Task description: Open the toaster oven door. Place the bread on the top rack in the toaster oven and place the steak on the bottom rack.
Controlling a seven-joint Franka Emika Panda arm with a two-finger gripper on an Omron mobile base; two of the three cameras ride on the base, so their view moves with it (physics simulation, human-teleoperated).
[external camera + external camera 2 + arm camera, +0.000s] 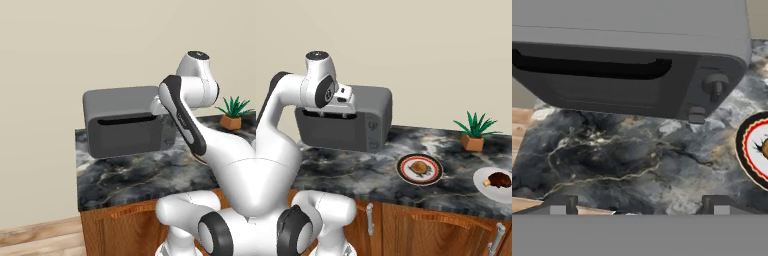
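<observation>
The grey toaster oven (120,102) (373,112) stands at the back left of the counter. Its toaster oven door (125,139) (607,90) is closed, and the long black handle slot (594,67) runs along the door's top. My gripper (333,115) (639,207) hovers just in front of the door's upper edge, open wide with nothing between its fingertips (559,205). The bread (419,167) lies on a red-rimmed plate (403,172) (751,155) right of the oven. The steak (499,179) rests on a white plate (483,187) at the far right. Both racks are hidden behind the door.
Two knobs (716,85) sit on the oven's right front panel. A small potted plant (473,136) (231,114) stands at the back of the dark marble counter (130,175). Wooden cabinet fronts (421,225) run below the counter's front edge.
</observation>
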